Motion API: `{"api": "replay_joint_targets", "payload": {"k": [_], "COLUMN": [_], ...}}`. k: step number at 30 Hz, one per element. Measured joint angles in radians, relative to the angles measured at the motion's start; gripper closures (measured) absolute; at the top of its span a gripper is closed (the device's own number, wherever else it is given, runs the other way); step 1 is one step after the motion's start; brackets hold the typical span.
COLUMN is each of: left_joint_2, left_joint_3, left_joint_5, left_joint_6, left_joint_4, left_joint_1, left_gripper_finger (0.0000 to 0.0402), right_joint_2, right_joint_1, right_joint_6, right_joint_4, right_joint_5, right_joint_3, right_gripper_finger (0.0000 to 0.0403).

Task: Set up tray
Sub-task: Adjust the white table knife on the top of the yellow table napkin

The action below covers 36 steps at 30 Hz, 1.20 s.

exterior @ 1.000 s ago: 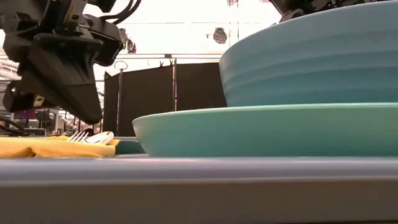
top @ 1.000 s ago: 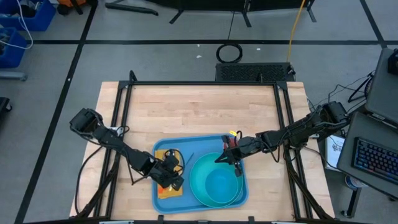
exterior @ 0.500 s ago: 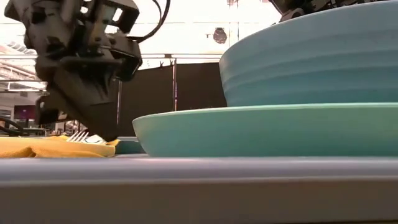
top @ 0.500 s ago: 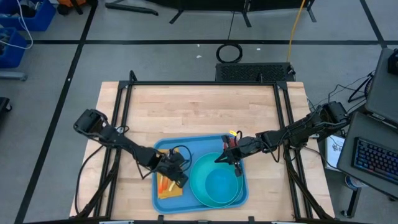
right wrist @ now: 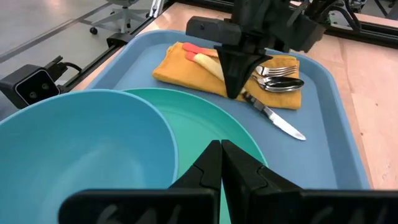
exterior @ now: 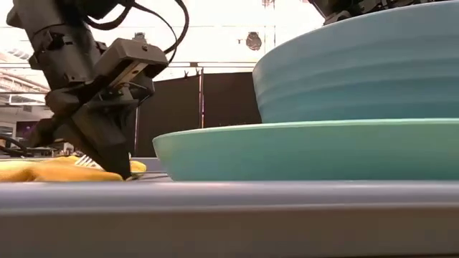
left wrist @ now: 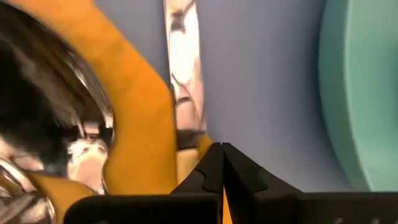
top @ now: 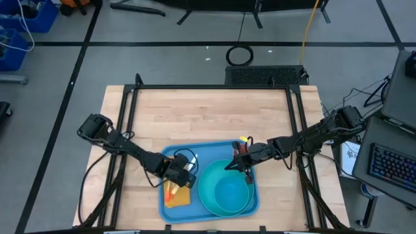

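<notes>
Table: pale wood top (top: pixel 208 114) inside a black frame, grey floor with dark tape lines around it, a keyboard (top: pixel 394 166) off at 3 o'clock.
Left arm: reaches in from 9 o'clock toward the table's near middle.
Left gripper (top: pixel 182 181): tips down at the napkin's edge nearest the plate; fingers (left wrist: pixel 211 171) pressed together, with the tips at the yellow cloth; whether any cloth is pinched cannot be told.
Napkin (right wrist: pixel 186 68): yellow, folded, lying on the tray's left part, at about 9 o'clock from the plate.
Cutlery: fork (right wrist: pixel 278 70) and spoon (right wrist: pixel 283 84) rest on the napkin; knife (right wrist: pixel 278 122) lies with its handle at the napkin and its blade on bare blue, just beside the left gripper's tips.
Tray (top: pixel 195 151): blue, flat, at the table's 6 o'clock edge, between the two arms; it carries napkin, cutlery, plate and bowl.
Plate (exterior: pixel 301 150): turquoise, round, on the tray's right part.
Bowl (right wrist: pixel 74 155): lighter blue, standing on the plate.
Right gripper (top: pixel 249 178): above the bowl's rim at about 1 o'clock; fingers (right wrist: pixel 211 168) closed flat together, holding nothing.
Right arm: stretches in from 3 o'clock.
</notes>
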Motion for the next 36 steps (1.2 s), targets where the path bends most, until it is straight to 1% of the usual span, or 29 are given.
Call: {"api": "replay_joint_targets", "payload": {"k": [2, 5, 7, 9, 11, 13, 17, 20, 22, 31, 33, 36], "left_joint_2": [-0.001, -0.007, -0.010, -0.010, -0.010, -0.011, -0.010, -0.011, -0.011, 0.003, 0.017, 0.029], "left_joint_3": [0.000, 0.000, 0.008, 0.024, 0.049, 0.076, 0.119, 0.140, 0.140, 0.142, 0.142, 0.142], "left_joint_5": [-0.012, -0.121, -0.171, -0.203, -0.206, -0.174, -0.137, -0.136, -0.137, -0.129, -0.121, -0.117], "left_joint_6": [-0.028, -0.002, 0.023, 0.019, 0.021, 0.010, -0.054, -0.072, -0.061, 0.026, 0.026, 0.031], "left_joint_4": [-0.004, 0.028, 0.046, 0.028, 0.005, -0.023, -0.145, -0.246, -0.285, -0.263, -0.256, -0.264], "left_joint_1": [-0.008, -0.031, -0.041, -0.054, -0.068, -0.080, -0.103, -0.113, -0.117, -0.117, -0.114, -0.112], "left_gripper_finger": [0.0398, 0.0398, 0.0399, 0.0397, 0.0397, 0.0399, 0.0388, 0.0368, 0.0348, 0.0230, 0.0212, 0.0201], "right_joint_2": [0.000, 0.000, 0.000, 0.000, 0.000, 0.000, 0.000, 0.000, 0.000, 0.000, 0.000, 0.000], "right_joint_1": [0.000, 0.000, 0.000, 0.000, 0.000, 0.000, 0.000, 0.000, 0.000, 0.000, 0.000, 0.000], "right_joint_6": [0.000, 0.000, 0.000, 0.000, -0.001, -0.001, -0.003, -0.003, -0.001, 0.000, 0.000, 0.000], "right_joint_4": [0.000, 0.000, 0.000, 0.000, 0.000, 0.000, -0.010, -0.008, -0.008, -0.007, -0.007, -0.007], "right_joint_5": [0.000, 0.000, 0.000, 0.000, 0.000, 0.000, 0.000, 0.000, 0.000, 0.000, 0.000, 0.000], "right_joint_3": [0.000, 0.000, 0.000, 0.000, 0.000, 0.000, 0.000, 0.000, 0.000, 0.000, 0.000, 0.000], "right_gripper_finger": [0.0403, 0.0403, 0.0403, 0.0403, 0.0403, 0.0403, 0.0403, 0.0403, 0.0403, 0.0403, 0.0403, 0.0403]}}
